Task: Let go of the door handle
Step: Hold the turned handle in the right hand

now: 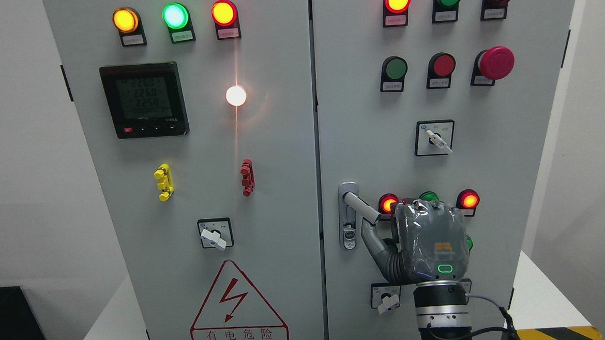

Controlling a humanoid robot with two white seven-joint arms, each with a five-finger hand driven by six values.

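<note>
The right hand is curled on the door handle, which juts out from the right cabinet door. It should uncurl the fingers fully, then back straight away without dragging the lever.

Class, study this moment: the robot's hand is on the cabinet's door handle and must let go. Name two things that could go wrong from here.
1. The right hand is shut on the handle, which sticks out at an angle; pulling back before the fingers open could swing the door.
2. Lit red lamps and a small switch sit close around the hand; a sideways withdrawal might knock them.
</note>
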